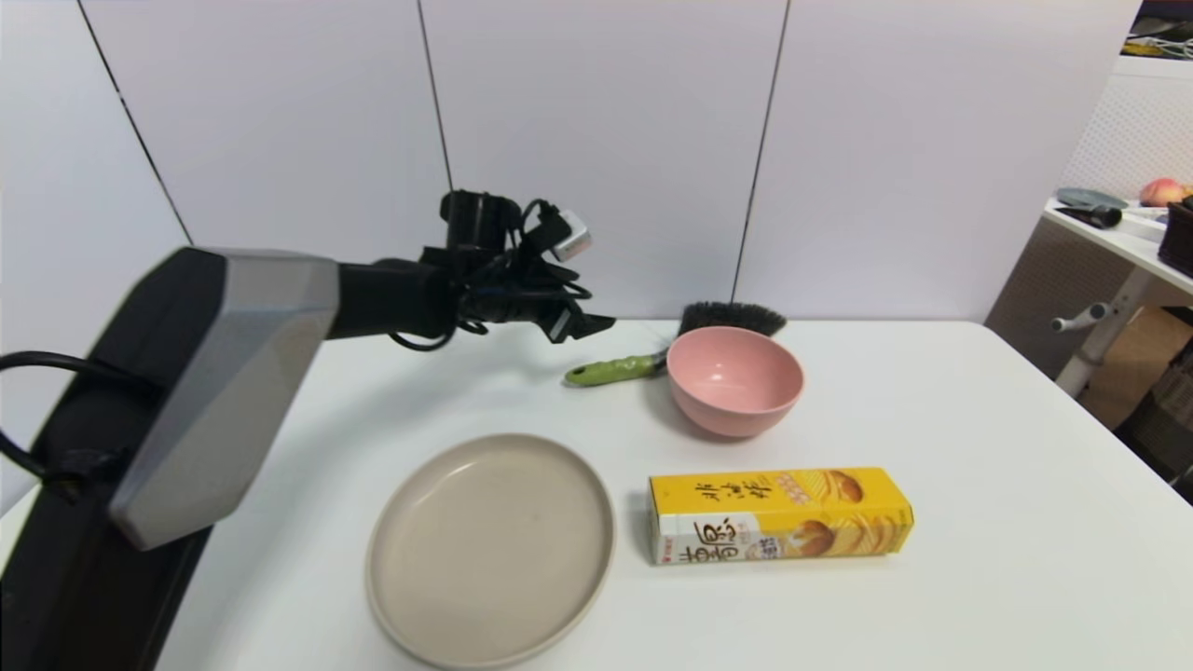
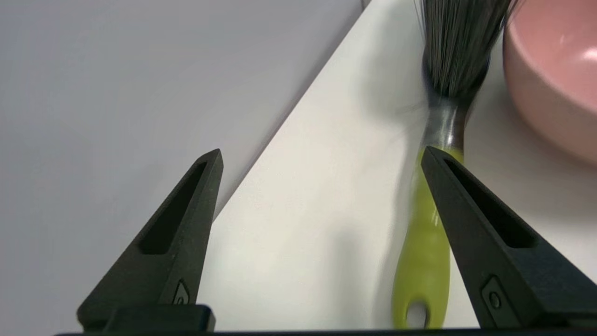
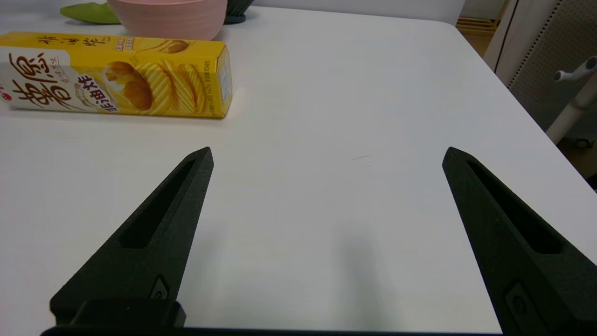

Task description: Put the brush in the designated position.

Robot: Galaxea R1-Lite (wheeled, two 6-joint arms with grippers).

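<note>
Brush (image 1: 652, 359) with fanned dark grey bristles, a black head and a lime-green handle lies flat near the far edge of the white table (image 1: 979, 522), its bristles tucked behind the pink round bowl (image 1: 736, 380) and its handle pointing toward the robot's left. Just above and beside that handle end hangs the left gripper (image 1: 582, 328); seen from its wrist, its two black fingers (image 2: 475, 224) are spread wide, one of them crossing in front of the green handle, nothing caught between them. By my reckoning this is the retreat after letting go of the brush: nothing is gripped, so the next move calls for drawing the arm back and leaving the brush where it lies, with care not to knock the bowl just beside it. Whether it now lies where it must go is an open question, since the tabletop shows no marking. The right gripper (image 3: 326, 158) hovers low over bare table near the robot, its fingers likewise spread and holding nothing. The pink bowl is empty, and so is the beige round plate (image 1: 491, 548) at the near side. A yellow crisp box (image 1: 780, 515) lies on its side to the right of the plate and in front of the bowl, apparently closed.
</note>
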